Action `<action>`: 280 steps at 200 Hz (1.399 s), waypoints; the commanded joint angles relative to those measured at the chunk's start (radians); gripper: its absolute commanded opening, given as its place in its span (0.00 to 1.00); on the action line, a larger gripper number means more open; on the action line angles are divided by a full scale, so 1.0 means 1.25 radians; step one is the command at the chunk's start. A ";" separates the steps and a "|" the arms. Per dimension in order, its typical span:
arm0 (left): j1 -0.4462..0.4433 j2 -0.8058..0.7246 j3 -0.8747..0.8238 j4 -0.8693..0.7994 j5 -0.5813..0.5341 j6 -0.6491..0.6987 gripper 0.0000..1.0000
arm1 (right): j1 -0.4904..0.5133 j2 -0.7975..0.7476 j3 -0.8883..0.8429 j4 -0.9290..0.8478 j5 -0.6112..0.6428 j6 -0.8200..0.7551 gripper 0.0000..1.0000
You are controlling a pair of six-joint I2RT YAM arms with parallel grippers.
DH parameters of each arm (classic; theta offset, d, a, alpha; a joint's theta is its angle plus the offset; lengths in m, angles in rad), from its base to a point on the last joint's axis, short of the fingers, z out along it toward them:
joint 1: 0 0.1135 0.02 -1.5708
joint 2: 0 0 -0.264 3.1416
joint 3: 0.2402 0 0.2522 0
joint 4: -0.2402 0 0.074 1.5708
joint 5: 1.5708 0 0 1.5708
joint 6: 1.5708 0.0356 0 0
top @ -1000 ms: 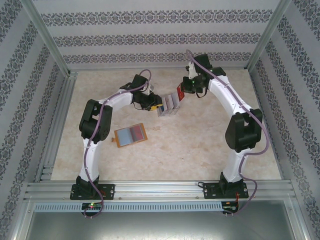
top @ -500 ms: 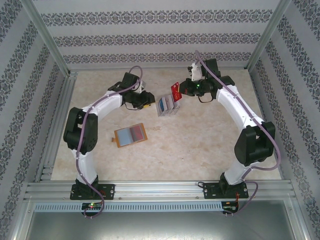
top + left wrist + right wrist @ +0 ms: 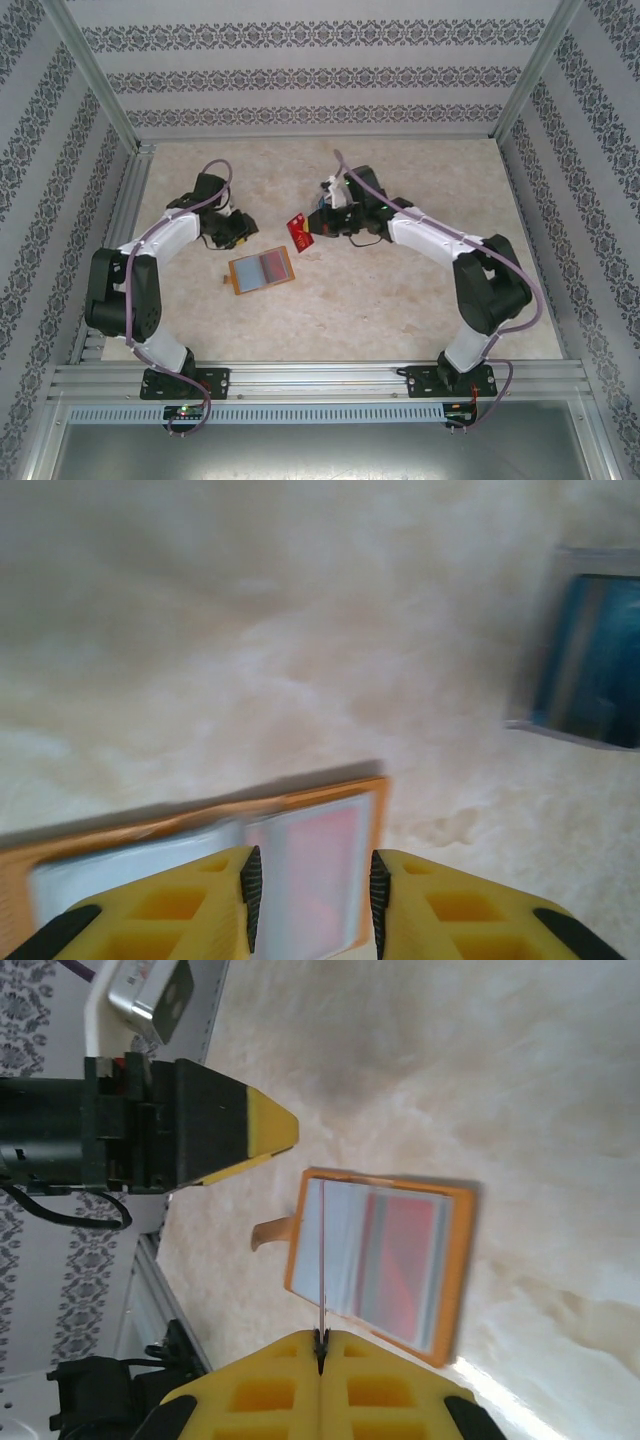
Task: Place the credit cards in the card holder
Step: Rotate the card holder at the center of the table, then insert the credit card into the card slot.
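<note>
The right gripper (image 3: 321, 1343) is pinching a red card (image 3: 298, 233) by one long edge, its fingers pressed flat together on the plastic, so that most of the card is sticking out free in front; held that way, the loose edge can probably be fed into a pocket without the fingers getting in the way. The card is hanging in the air just beside the far right corner of the card holder (image 3: 261, 271), not touching it. The card holder is lying opened flat on the table (image 3: 400, 300), pockets facing up, with a reddish panel showing through the clear plastic on one half, which suggests that pocket is already taken. The left gripper (image 3: 310, 895) is hovering low over the far left edge of the card holder with its fingers apart and nothing between them, most likely getting ready to pin the leather down or lift a pocket lip while the card is going in. Off to its side a blue object (image 3: 590, 660) is standing on the table; it may be more of the cards, but it is too blurred to say.
</note>
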 commanded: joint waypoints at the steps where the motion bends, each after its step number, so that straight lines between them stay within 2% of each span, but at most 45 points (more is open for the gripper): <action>1: 0.023 -0.045 -0.048 -0.036 -0.019 0.019 0.36 | 0.041 0.057 -0.012 0.132 -0.019 0.068 0.00; 48: 0.046 -0.082 -0.128 -0.051 -0.042 0.020 0.32 | 0.104 0.162 0.002 0.198 -0.014 0.120 0.00; 98: 0.062 -0.110 -0.181 -0.059 -0.085 0.032 0.20 | 0.128 0.238 0.018 0.222 -0.021 0.137 0.00; 166: 0.067 -0.077 -0.217 -0.036 -0.086 0.038 0.09 | 0.131 0.261 0.040 0.218 -0.038 0.137 0.01; 280: 0.068 -0.029 -0.242 0.004 -0.079 0.041 0.03 | 0.140 0.322 0.074 0.214 -0.054 0.140 0.02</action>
